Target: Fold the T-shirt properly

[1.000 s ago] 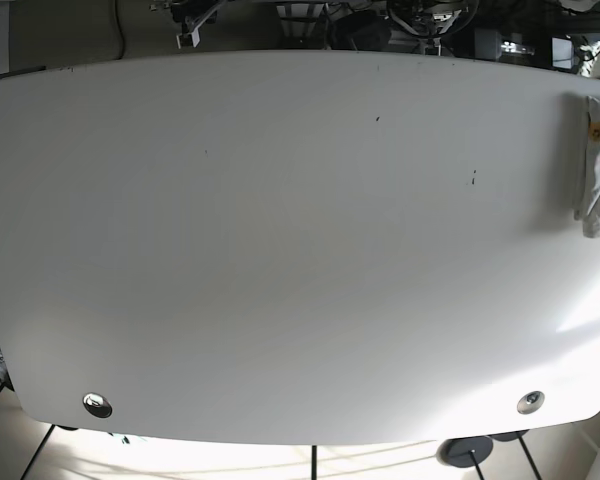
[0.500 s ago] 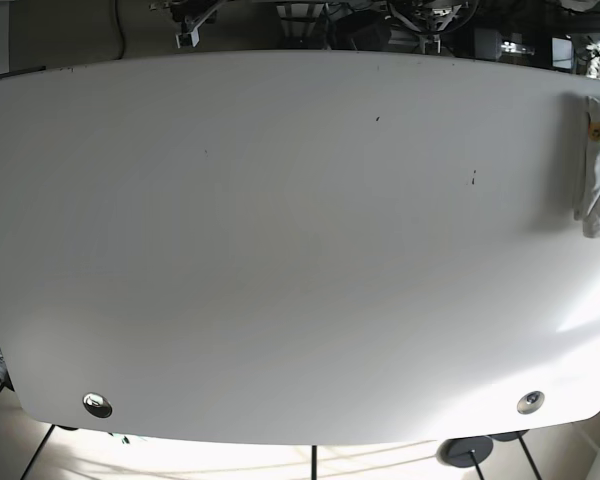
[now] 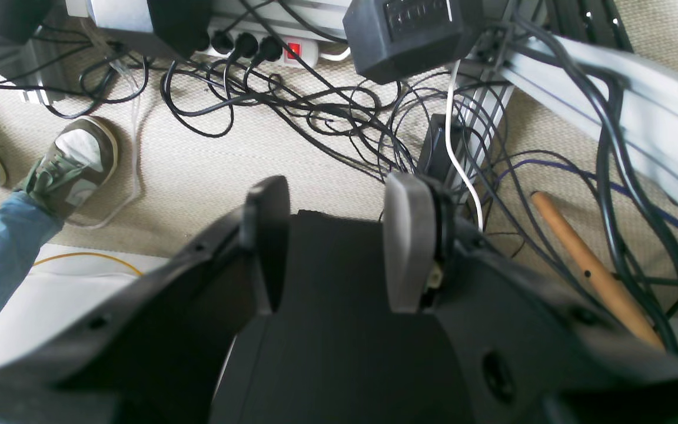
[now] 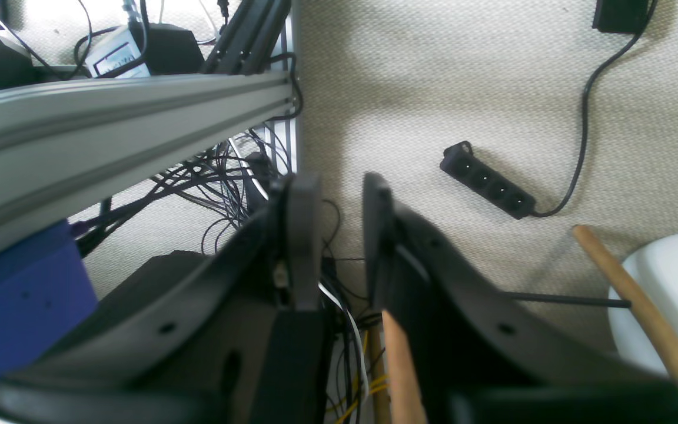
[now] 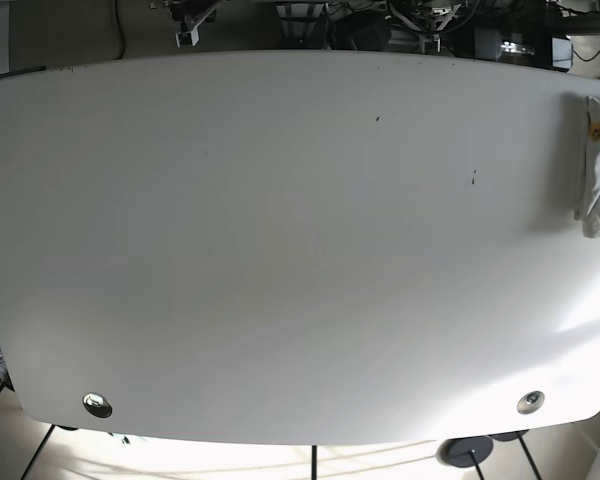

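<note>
The T-shirt (image 5: 598, 165) was seen bunched at the far right edge of the white table (image 5: 280, 250), while the left gripper (image 3: 336, 241) and the right gripper (image 4: 339, 235) were both held released and empty, pointed down at the cable-strewn carpet (image 4: 433, 88) beside the table.

R gripper (image 4: 339, 235) jaws slightly apart, empty, over beige carpet (image 4: 433, 76). Black power strip (image 4: 487, 188) at 3 o'clock, aluminium rail (image 4: 109, 129) at 10, wooden stick (image 4: 639, 312) at 4.
</note>
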